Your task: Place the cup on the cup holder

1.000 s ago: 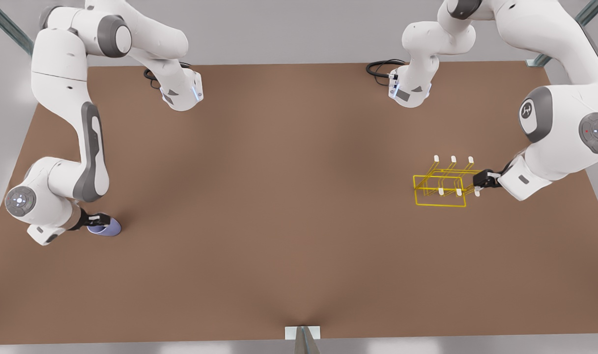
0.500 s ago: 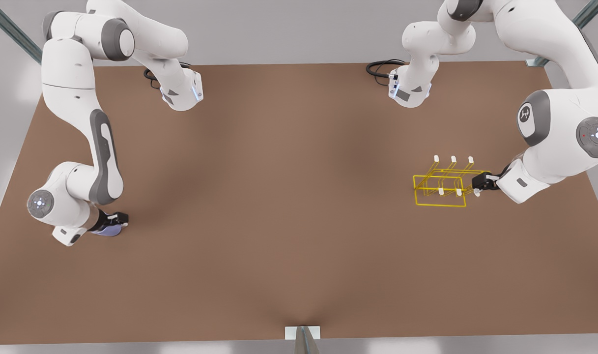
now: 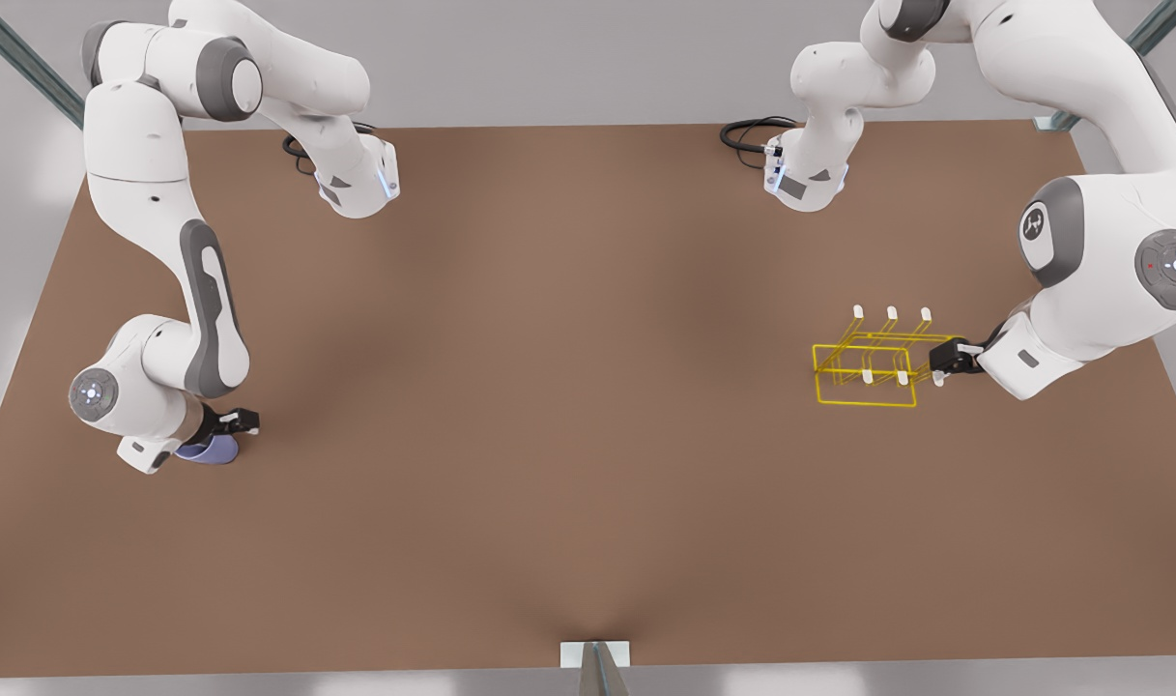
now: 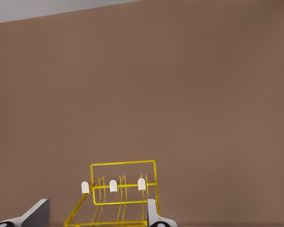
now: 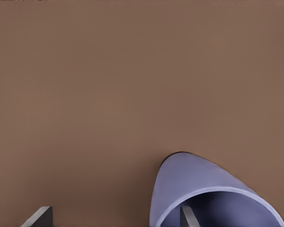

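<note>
While the right gripper (image 3: 228, 432) straddles the cup (image 3: 208, 449) rim — fingers apart — left gripper (image 3: 941, 366) spans cup holder (image 3: 864, 372).

Open table (image 3: 549, 406) btwn cup (image 3: 211, 450) & cup holder (image 3: 868, 372); left gripper (image 3: 947, 360) blocks holder's end.

Right tool (image 3: 232, 422) low, fingers spread; left tool (image 3: 947, 359) low, apparently open.

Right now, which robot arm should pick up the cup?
The right one. The right gripper sits at the cup, one finger inside its rim. The left gripper is far off at the cup holder.
</note>
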Controlling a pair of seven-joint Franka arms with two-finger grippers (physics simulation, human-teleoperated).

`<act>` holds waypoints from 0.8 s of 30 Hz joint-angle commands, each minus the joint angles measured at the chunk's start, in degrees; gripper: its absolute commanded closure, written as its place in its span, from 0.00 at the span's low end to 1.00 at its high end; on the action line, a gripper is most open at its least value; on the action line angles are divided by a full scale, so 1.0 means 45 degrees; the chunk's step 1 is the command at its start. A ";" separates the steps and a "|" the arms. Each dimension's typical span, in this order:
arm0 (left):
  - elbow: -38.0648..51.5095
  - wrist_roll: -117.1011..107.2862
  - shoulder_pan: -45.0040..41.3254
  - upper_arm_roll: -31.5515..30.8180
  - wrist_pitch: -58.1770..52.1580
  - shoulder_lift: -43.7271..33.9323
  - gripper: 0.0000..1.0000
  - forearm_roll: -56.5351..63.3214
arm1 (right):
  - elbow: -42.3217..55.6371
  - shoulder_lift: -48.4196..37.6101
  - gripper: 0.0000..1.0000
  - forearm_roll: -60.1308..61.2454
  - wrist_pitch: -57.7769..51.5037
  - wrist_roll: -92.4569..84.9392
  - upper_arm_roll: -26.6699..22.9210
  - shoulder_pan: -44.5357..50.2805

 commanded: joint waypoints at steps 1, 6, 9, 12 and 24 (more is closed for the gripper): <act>-0.0005 -0.0002 0.0000 0.0001 0.0003 -0.0014 0.00 -0.0004 | -0.0001 0.0020 0.00 0.0011 0.0350 -0.0704 -0.0005 -0.0015; 0.0014 -0.0002 0.0000 0.0001 0.0023 0.0044 0.00 -0.0043 | -0.0372 0.0117 0.22 0.0011 0.0819 -0.0704 -0.0005 -0.0034; 0.0014 -0.0002 0.0000 0.0001 0.0023 0.0103 0.00 -0.0043 | -0.0372 0.0137 0.41 0.0011 0.0800 -0.0685 -0.0005 -0.0034; 0.0014 -0.0002 0.0000 0.0001 0.0003 0.0103 0.00 -0.0043 | -0.0431 0.0098 0.61 -0.0028 0.0780 -0.0860 -0.0005 -0.0132; 0.0014 0.0017 -0.0019 0.0001 -0.0095 -0.0014 0.00 -0.0043 | -0.0587 -0.0898 0.79 -0.0086 0.0253 -0.1056 0.0522 0.0024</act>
